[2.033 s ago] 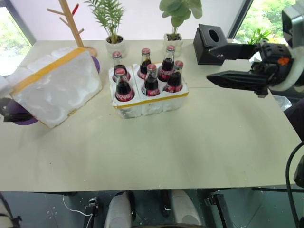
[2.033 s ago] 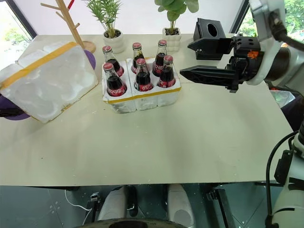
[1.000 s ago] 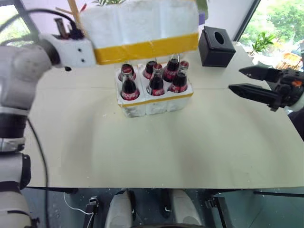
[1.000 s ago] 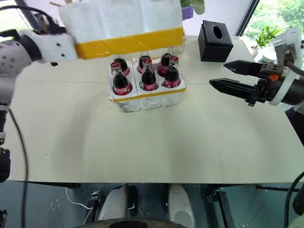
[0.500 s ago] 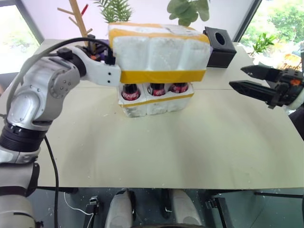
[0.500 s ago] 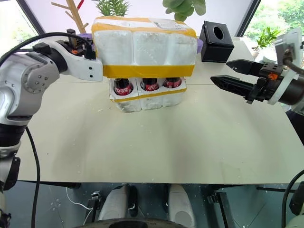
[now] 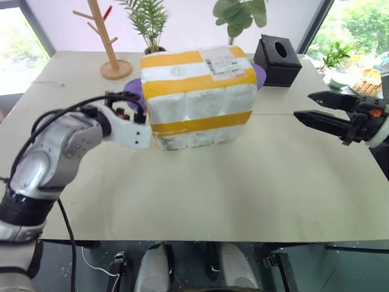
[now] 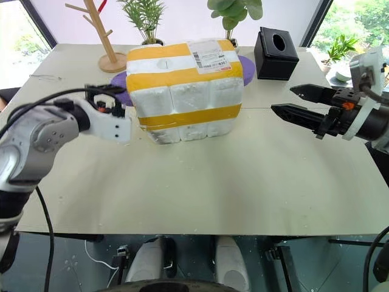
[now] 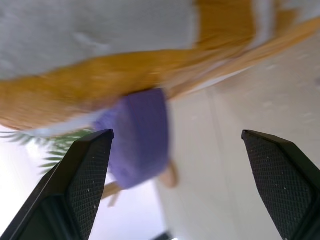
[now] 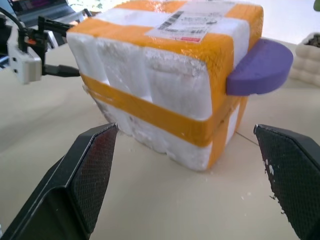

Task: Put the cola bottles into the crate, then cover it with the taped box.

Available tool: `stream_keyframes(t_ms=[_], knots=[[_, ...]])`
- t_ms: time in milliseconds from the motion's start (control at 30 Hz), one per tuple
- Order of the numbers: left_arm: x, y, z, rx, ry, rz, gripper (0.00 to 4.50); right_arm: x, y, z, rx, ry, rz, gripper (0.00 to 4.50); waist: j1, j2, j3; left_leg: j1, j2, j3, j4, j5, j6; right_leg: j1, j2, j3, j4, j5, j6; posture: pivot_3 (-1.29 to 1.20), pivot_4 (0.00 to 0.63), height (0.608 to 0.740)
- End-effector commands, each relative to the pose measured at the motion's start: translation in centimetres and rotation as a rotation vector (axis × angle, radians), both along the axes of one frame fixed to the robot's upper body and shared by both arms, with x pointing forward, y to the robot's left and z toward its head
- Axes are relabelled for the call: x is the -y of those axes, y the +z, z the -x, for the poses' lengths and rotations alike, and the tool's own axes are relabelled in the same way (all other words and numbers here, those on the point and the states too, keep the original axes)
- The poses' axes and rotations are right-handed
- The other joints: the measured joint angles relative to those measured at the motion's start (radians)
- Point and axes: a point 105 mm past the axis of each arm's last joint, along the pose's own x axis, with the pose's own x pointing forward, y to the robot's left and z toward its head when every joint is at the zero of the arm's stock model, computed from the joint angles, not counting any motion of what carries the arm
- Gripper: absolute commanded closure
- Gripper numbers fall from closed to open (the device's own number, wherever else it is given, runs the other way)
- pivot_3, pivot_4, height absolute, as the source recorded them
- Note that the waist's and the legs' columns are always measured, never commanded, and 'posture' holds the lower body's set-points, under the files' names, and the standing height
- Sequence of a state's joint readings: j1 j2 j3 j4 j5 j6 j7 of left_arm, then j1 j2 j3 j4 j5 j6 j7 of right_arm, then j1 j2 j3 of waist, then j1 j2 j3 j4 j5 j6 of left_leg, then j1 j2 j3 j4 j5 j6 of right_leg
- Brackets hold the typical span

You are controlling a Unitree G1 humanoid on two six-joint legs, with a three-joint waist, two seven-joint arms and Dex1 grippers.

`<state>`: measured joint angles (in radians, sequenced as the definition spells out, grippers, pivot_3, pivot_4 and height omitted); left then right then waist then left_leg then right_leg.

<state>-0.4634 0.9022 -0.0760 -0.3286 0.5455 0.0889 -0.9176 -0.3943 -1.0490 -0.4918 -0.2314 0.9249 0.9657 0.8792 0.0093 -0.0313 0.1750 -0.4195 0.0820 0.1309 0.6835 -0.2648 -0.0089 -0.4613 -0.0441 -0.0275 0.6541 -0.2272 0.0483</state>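
A large white styrofoam box with yellow tape bands (image 7: 196, 97) sits mid-desk (image 7: 243, 182), covering the crate. Left tool (image 7: 143, 118), released, beside its left wall; right tool (image 7: 316, 108) open, well apart. Withdrawing carelessly could nudge the cover askew.

A white shipping label (image 8: 209, 55) with a barcode and fine print sits on top of the taped box (image 8: 185, 91); its print cannot be read.

hidden: cola bottles, under taped box (image 7: 196, 97) | blurred: left wrist view
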Motion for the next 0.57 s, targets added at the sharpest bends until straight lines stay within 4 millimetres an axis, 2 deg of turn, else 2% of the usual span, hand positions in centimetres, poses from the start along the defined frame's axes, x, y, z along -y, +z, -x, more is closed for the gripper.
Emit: stream_keyframes(t_ms=[33, 100, 133, 167, 200, 300, 433, 567], knots=[[-0.6, 1.6, 1.6, -0.068, 0.036, 0.295, 0.11, 0.3, 0.9, 0.7, 0.048, 0.007, 0.026, 0.0, 0.001, 0.0, 0.0, 0.0, 0.0, 0.0, 0.0, 0.0, 0.0, 0.0, 0.0, 0.0, 0.0, 0.0, 0.0, 0.0, 0.15, 0.74], [-2.7, 1.5, 2.8, -0.389, 0.152, 0.839, 0.11, 0.4, 0.2, 0.8, 0.03, 0.017, 0.044, 0.0, 0.003, 0.0, 0.0, 0.0, 0.0, 0.0, 0.001, 0.0, 0.0, 0.001, 0.0, 0.0, 0.0, 0.0, 0.0, 0.0, 0.15, 0.74], [-3.4, 2.0, 3.3, -0.521, 0.147, 1.052, 0.11, 0.4, 0.0, 0.8, 0.025, 0.024, 0.049, 0.0, 0.002, 0.0, 0.0, 0.001, -0.001, 0.0, 0.001, 0.0, 0.0, 0.002, -0.001, 0.0, 0.001, 0.0, 0.001, 0.0, 0.15, 0.74], [-4.1, 2.7, 3.8, -0.617, 0.137, 1.195, 0.11, 0.3, -0.1, 0.7, 0.024, 0.03, 0.055, 0.0, 0.001, 0.0, 0.0, 0.001, 0.0, -0.001, 0.002, 0.0, 0.0, 0.002, 0.0, -0.001, 0.001, 0.0, 0.001, 0.0, 0.15, 0.74], [-5.0, 3.3, 4.1, -0.667, 0.133, 1.251, 0.11, 0.2, -0.2, 0.6, 0.026, 0.033, 0.059, 0.0, -0.002, 0.0, 0.0, 0.001, 0.0, -0.002, 0.002, 0.0, 0.0, 0.002, 0.0, -0.001, 0.001, 0.0, 0.001, 0.0, 0.15, 0.74], [-6.5, 4.8, 5.0, -0.707, 0.069, 1.264, 0.11, 0.1, 0.0, 0.0, 0.03, 0.039, 0.062, 0.0, -0.017, 0.0, 0.0, 0.003, -0.001, -0.002, 0.001, 0.0, -0.001, 0.003, 0.001, -0.001, 0.0, -0.001, 0.001, 0.0, 0.15, 0.74], [-6.5, 6.3, 5.9, -0.795, -0.026, 1.257, 0.11, 0.0, 0.0, -0.7, 0.029, 0.055, 0.068, 0.0, -0.022, 0.0, 0.0, 0.01, -0.001, -0.002, -0.001, 0.0, -0.001, 0.01, 0.0, -0.001, -0.001, -0.001, 0.001, 0.0, 0.15, 0.74], [-6.5, 6.5, 6.6, -0.864, -0.047, 1.203, 0.11, -0.3, 0.0, -1.2, 0.026, 0.073, 0.081, 0.0, -0.022, 0.0, 0.0, 0.01, -0.001, -0.002, -0.002, 0.0, -0.001, 0.01, -0.001, -0.001, -0.001, -0.002, 0.0, 0.0, 0.15, 0.74]])
